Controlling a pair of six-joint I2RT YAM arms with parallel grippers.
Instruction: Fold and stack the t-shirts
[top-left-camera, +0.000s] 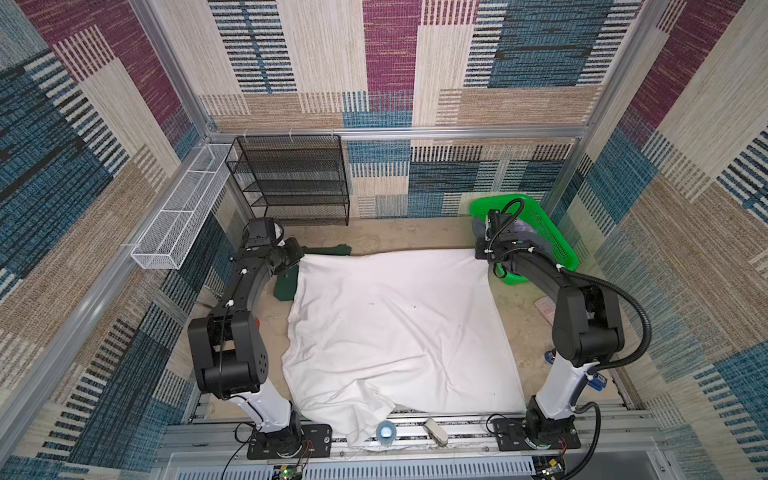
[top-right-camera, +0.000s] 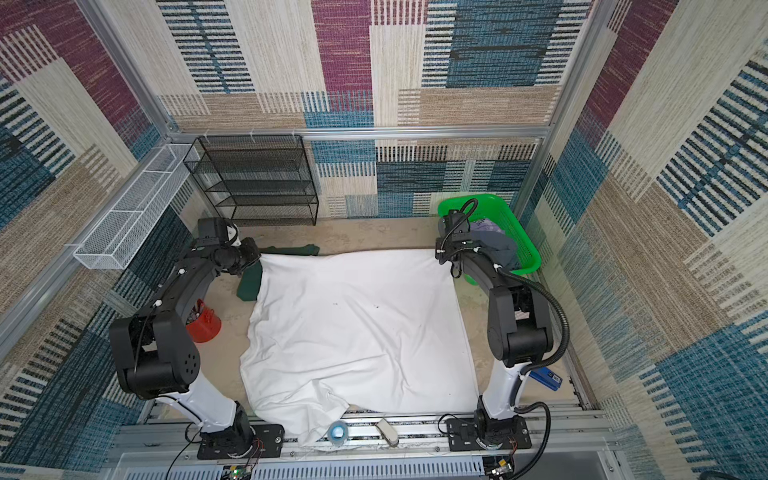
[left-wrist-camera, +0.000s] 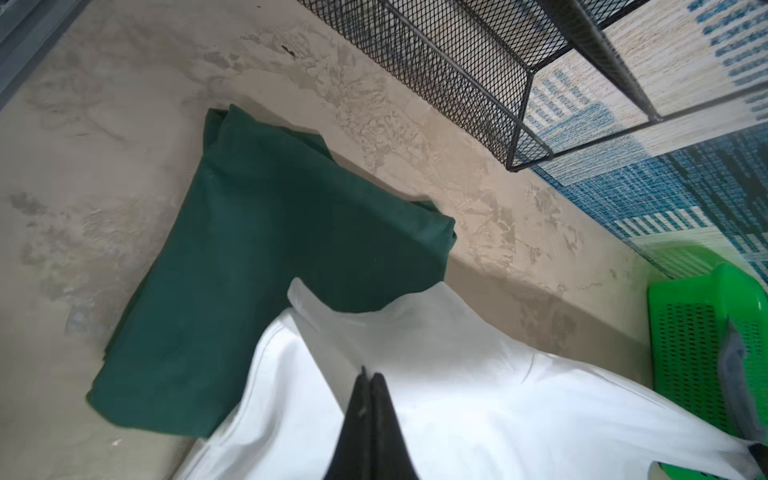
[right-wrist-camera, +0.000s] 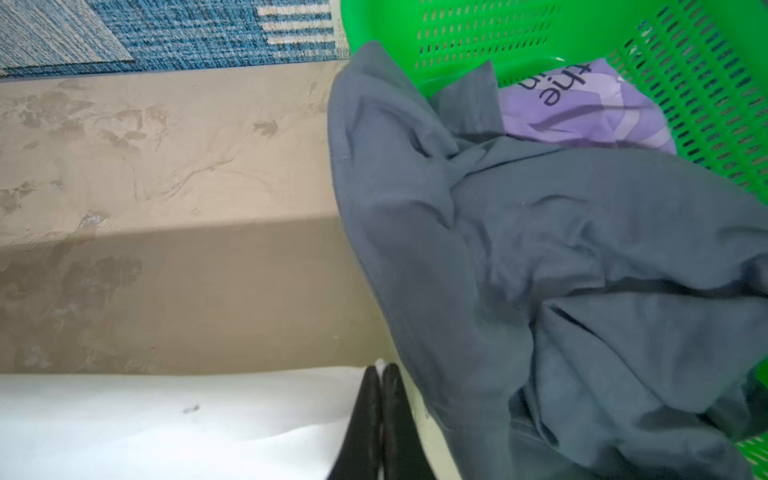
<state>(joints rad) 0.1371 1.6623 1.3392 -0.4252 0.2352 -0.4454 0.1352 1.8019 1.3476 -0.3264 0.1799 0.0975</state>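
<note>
White t-shirt (top-left-camera: 395, 332) spread over mid table (top-left-camera: 395, 232); the clenched left end effector (left-wrist-camera: 371, 376) pinches its far-left corner and the clenched right end effector (right-wrist-camera: 381, 368) its far-right corner, while the near hem bunches and droops over the table's near edge. Wrist views fill in what both top views only hint at: dark green t-shirt (left-wrist-camera: 257, 257) lying flat, partly under that far-left corner, and grey t-shirt (right-wrist-camera: 540, 270) spilling over the rim of the green basket (right-wrist-camera: 478, 37), lilac patch (right-wrist-camera: 582, 112) inside. Bare table runs along the far side up to the black mesh rack (top-left-camera: 291, 178), with narrow strips left and right of the white cloth.
</note>
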